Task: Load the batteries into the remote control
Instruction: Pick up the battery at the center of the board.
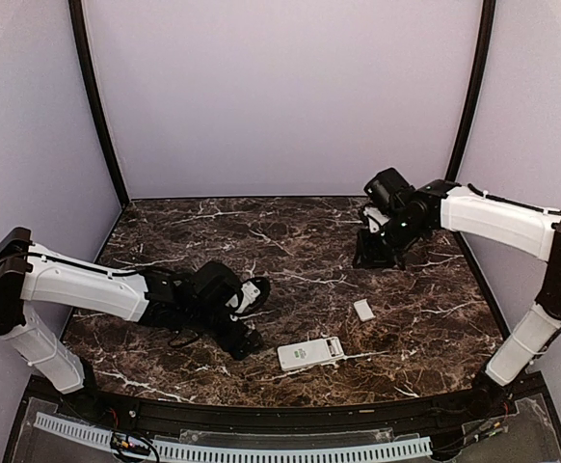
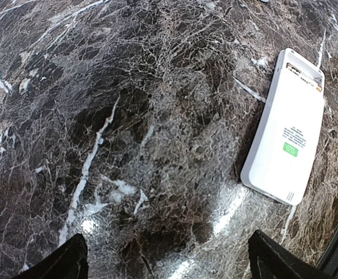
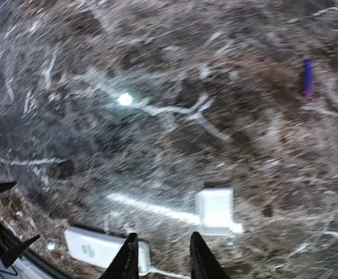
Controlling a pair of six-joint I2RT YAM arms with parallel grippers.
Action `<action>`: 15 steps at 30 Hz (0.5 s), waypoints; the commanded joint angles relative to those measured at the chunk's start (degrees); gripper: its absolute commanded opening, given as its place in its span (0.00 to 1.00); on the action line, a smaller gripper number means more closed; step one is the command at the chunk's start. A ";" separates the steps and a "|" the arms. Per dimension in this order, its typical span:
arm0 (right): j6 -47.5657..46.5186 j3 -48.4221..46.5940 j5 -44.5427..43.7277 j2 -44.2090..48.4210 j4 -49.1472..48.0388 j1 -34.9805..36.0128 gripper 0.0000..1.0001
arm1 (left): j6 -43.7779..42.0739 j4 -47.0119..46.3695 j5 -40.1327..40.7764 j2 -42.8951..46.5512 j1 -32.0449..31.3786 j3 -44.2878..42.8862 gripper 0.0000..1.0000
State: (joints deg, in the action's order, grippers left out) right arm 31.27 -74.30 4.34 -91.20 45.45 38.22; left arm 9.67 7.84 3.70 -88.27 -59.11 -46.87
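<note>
well, left claw (image 2: 169, 258) gapes, right claw (image 3: 161, 256) slightly apart — lid (image 3: 215, 210) near remote control (image 1: 309, 354).

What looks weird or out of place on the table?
The remote control lies face down with its battery slot uncovered at one end. A small white piece, probably the lid, lies apart from it, and one purple battery lies loose farther off.

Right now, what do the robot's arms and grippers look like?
The left arm and the right arm are made of chunky white tubes with black joints. A thin black cable runs along each one. The left gripper and the right gripper are black, and each has two pointed fingers.
</note>
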 commanded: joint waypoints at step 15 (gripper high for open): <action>-17.75 -19.00 -8.64 -28.52 2.85 -19.64 0.42 | -1.47 2.55 -0.87 -1.24 0.09 -2.53 0.96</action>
State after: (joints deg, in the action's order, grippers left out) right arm 17.28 -88.20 -2.22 -117.30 47.64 19.31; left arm 9.47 8.88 3.62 -88.36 -59.09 -47.16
